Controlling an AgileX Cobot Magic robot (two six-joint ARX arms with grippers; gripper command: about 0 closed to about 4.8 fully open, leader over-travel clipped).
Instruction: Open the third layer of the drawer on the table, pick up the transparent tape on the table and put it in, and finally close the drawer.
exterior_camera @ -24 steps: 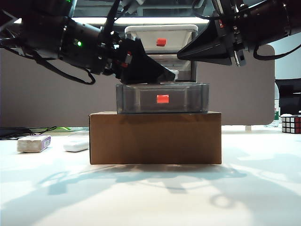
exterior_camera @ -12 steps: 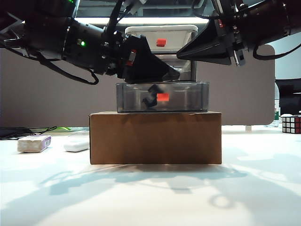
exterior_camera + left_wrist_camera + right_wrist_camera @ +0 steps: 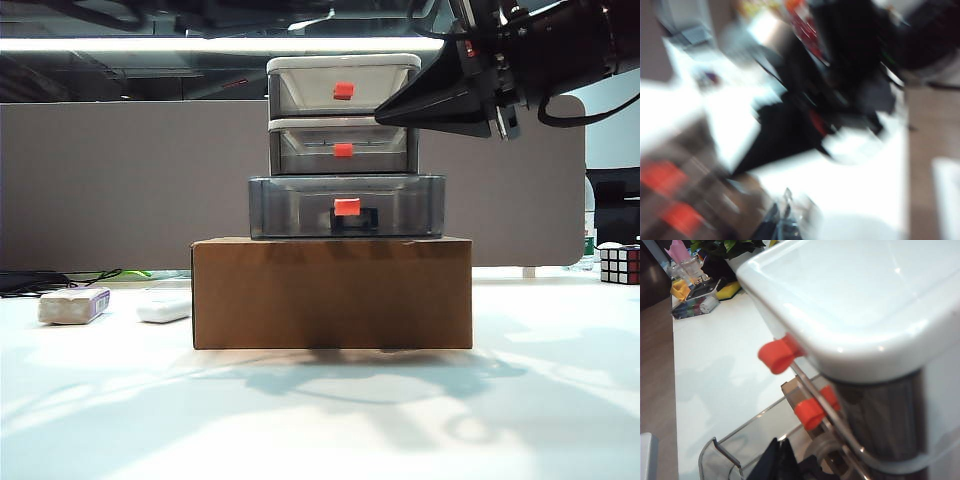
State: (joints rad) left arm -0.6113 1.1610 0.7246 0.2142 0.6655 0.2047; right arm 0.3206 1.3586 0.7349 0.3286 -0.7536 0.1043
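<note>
The small three-tier plastic drawer cabinet with a pale grey frame (image 3: 343, 145) stands on a brown cardboard box (image 3: 331, 292) on the wide white bench (image 3: 320, 410). Its bottom, darkest smoky-grey translucent drawer (image 3: 346, 207) is pulled out toward the near side. Behind this drawer's front wall, beside the red tab, the exterior view shows a dark shape: the clear tape ring with its black cutter clip (image 3: 358, 218), lying inside the drawer.

The right gripper (image 3: 385, 116) is held at the upper right of the cabinet, level with the two paler upper drawers. Its jaws are pressed together to a narrow point and hold nothing. The right wrist view adds the cabinet's pale top, two red tabs and the open bottom drawer with the tape below.

The left gripper (image 3: 785, 225) is partly in the exterior view, blurred at its top edge. The left wrist view is heavily blurred; the jaws appear together, with nothing between them.

At far left on the bench lie a whitish block with a purple label (image 3: 72, 305) and a flat white oblong (image 3: 163, 309).
</note>
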